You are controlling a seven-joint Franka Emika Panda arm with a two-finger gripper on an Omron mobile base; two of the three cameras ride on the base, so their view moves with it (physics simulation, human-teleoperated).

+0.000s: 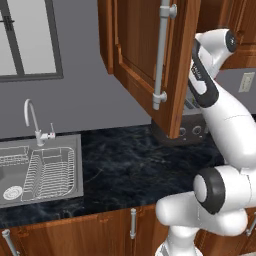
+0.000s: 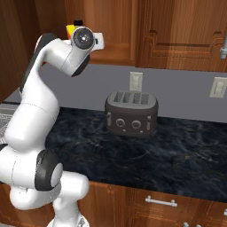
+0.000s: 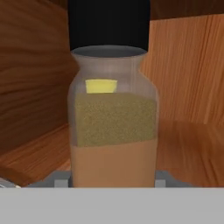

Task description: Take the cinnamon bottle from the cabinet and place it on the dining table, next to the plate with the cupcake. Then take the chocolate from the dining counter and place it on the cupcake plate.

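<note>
Arm in left base view reaches up past open cabinet door; sink at left, black counter below.
Right base view: hand at cabinet shelf, yellow-and-black bit of bottle behind wrist; toaster on counter.
Hand view: cinnamon bottle upright on wooden shelf, black cap up, long axis vertical, close between finger tips; jaw contact can't be judged.

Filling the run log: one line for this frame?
phase: reach into cabinet | target: cinnamon bottle upright on shelf, close ahead | gripper: state unclear | toaster on counter
</note>
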